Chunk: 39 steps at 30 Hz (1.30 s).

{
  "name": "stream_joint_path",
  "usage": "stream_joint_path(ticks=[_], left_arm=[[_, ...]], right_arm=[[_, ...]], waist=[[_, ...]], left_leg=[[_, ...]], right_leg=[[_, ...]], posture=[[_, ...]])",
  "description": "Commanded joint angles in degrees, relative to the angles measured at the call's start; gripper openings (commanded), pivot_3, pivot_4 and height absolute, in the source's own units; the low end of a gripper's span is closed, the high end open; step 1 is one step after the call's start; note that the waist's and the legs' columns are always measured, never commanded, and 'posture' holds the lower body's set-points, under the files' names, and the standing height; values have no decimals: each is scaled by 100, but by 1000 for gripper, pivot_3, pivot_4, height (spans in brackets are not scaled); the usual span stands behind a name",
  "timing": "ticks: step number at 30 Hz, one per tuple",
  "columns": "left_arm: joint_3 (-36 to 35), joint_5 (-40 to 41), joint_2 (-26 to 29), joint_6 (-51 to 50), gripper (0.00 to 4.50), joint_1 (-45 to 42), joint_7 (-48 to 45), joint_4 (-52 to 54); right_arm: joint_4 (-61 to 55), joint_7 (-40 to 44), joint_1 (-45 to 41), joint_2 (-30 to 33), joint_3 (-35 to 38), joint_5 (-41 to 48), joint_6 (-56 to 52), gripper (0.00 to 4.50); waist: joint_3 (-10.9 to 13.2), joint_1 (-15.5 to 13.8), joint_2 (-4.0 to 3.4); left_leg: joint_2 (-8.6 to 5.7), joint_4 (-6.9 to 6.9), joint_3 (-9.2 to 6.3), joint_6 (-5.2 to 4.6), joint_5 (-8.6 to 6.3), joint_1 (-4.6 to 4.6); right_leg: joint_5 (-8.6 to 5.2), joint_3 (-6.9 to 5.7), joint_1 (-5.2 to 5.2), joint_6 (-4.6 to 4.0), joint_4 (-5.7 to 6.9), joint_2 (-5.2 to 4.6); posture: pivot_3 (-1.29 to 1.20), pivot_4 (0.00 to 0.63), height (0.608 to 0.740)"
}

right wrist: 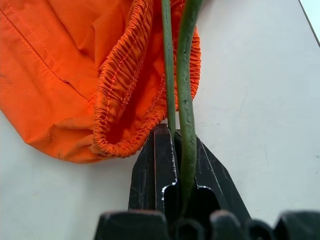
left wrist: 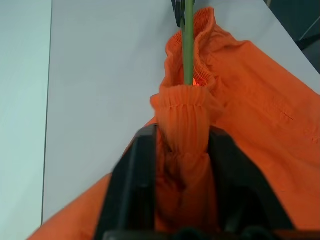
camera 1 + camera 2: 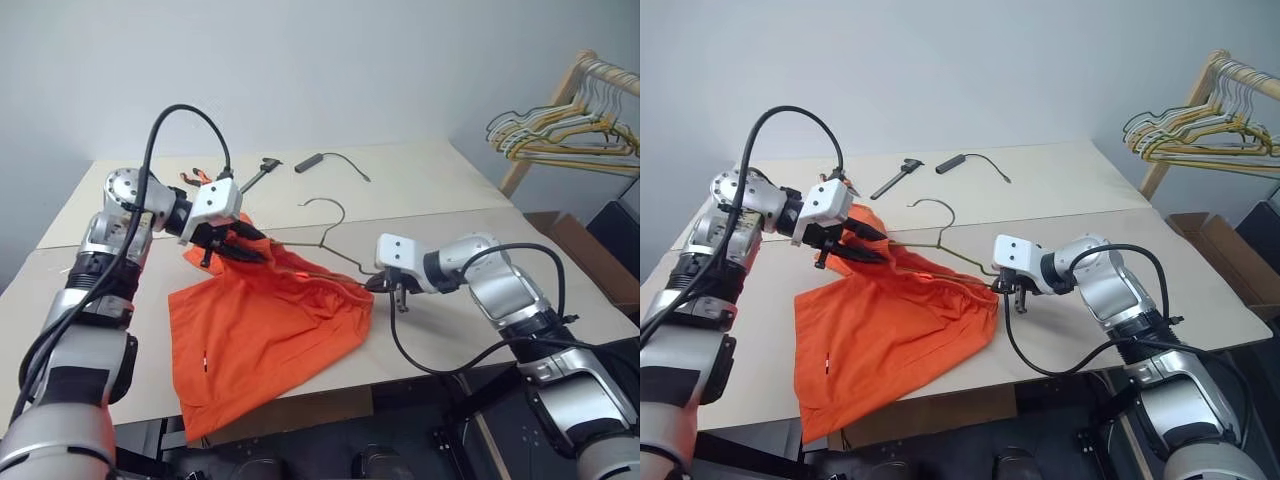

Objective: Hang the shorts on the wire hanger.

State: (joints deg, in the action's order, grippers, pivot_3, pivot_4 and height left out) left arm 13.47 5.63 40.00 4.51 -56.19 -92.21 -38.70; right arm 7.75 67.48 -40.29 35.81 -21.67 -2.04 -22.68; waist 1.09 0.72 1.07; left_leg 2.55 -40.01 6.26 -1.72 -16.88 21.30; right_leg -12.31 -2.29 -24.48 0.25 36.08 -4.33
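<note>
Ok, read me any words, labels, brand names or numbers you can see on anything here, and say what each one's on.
None can be read.
shorts: a small white mark on the fabric, too small to read as text.
wire hanger: no lettering.
Tools at the table's far edge: no lettering that can be made out.

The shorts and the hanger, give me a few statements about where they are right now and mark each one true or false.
1. The left gripper is shut on the waistband of the shorts. True.
2. The right gripper holds nothing. False: it is shut on the wire hanger.
3. The hanger's wire runs into the shorts' waist opening. True.
4. The shorts hang on the rack with the yellow hangers. False: they lie on the table.
</note>
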Motion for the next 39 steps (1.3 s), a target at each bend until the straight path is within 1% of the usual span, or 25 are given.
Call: stream_joint_path(ticks=[1,2,7,9,11,13,16,19,22,23,26,28,29,31,33,37,39], left_arm=[[9,-163,-47,141,270,-209,46,-81],[-6,-179,-58,138,19,-214,41,-91],[-108,-213,-30,204,19,-207,195,-3],[-139,-217,25,345,19,-193,206,15],[-197,-178,52,408,0,-197,226,20],[-238,-212,76,486,0,-252,358,-54],[-279,-314,124,594,0,-340,576,-157],[-352,-341,161,643,0,-452,687,-309],[-390,-377,182,751,0,-575,834,-562],[-414,-380,172,777,0,-627,895,-660],[-476,-379,131,867,0,-777,1014,-902],[-508,-386,118,916,0,-887,1042,-1021],[-519,-388,115,942,0,-940,1039,-1068],[-533,-394,110,975,0,-1027,1028,-1144],[-535,-404,104,1011,0,-1070,1023,-1208],[-542,-421,96,1058,0,-1087,1023,-1269],[-543,-424,101,1067,0,-1085,1021,-1274]], right_arm=[[-386,63,-142,48,108,52,134,0],[-398,62,-140,43,105,53,127,0],[-362,-46,-101,24,77,-46,275,0],[-221,-9,-225,-24,13,-112,106,0],[-179,74,-246,37,-55,-196,218,590],[-182,-50,-274,-34,101,-109,61,1122],[-282,-135,-218,45,438,94,35,2197],[-369,-317,-127,231,967,324,-160,3287],[-627,-506,58,439,1737,794,-603,4327],[-791,-534,165,518,2009,988,-816,4423],[-1242,-512,509,727,2509,1524,-1529,4423],[-1611,-529,895,747,2638,1866,-2016,4423],[-1780,-637,1122,647,2632,1998,-2239,4423],[-2037,-1025,1524,252,2492,2097,-2412,4423],[-2028,-1516,1629,-284,2408,2197,-2760,4423],[-1832,-2174,1745,-1121,1958,1999,-2542,4423],[-1719,-2334,1744,-1327,1810,1928,-2322,4423]], waist=[[0,0,0],[0,0,0],[0,-1,0],[0,-1,0],[0,0,0],[0,-1,0],[0,-3,0],[0,-18,0],[0,-55,0],[0,-67,1],[0,-86,1],[1,-84,2],[0,-80,3],[-2,-52,6],[-1,12,7],[0,61,5],[0,46,5]], left_leg=[[0,0,0,0,0,0],[0,0,0,0,0,0],[0,-2,0,-1,-1,1],[1,-1,-1,-1,-1,1],[1,-2,-1,-1,-1,1],[1,-2,-1,-1,-1,1],[1,-3,-1,-1,-1,1],[-1,-4,-1,-1,-1,3],[-2,-4,0,-4,-3,6],[-2,-5,0,-6,-4,6],[-1,-5,0,-9,-5,9],[0,-5,0,-10,-6,9],[0,-4,-1,-10,-6,9],[1,-4,-1,-10,-7,5],[3,-5,0,-10,-7,0],[2,-7,0,-7,-5,-1],[3,-9,-4,-6,-4,-2]], right_leg=[[0,0,-1,0,0,0],[0,0,-1,0,0,0],[0,0,-1,0,0,-1],[0,0,-1,0,0,0],[0,0,-1,0,0,0],[0,0,-1,0,1,0],[0,0,-1,0,2,0],[0,0,-1,0,1,-2],[-1,-1,-1,2,-2,-5],[-1,-1,-1,2,-2,-5],[-2,-3,-1,4,-6,-4],[-2,-3,-1,3,-6,-4],[-2,-3,-1,4,-6,-3],[-2,-3,1,4,-4,-2],[-2,0,3,3,1,0],[-1,6,-4,3,17,0],[-1,4,-3,3,19,2]], posture=[[30,0,740],[30,0,740],[33,0,740],[34,0,740],[37,0,740],[39,0,740],[42,0,740],[40,0,740],[27,0,740],[20,0,740],[12,0,740],[9,0,740],[9,0,740],[7,0,740],[8,0,740],[17,0,740],[22,0,740]])
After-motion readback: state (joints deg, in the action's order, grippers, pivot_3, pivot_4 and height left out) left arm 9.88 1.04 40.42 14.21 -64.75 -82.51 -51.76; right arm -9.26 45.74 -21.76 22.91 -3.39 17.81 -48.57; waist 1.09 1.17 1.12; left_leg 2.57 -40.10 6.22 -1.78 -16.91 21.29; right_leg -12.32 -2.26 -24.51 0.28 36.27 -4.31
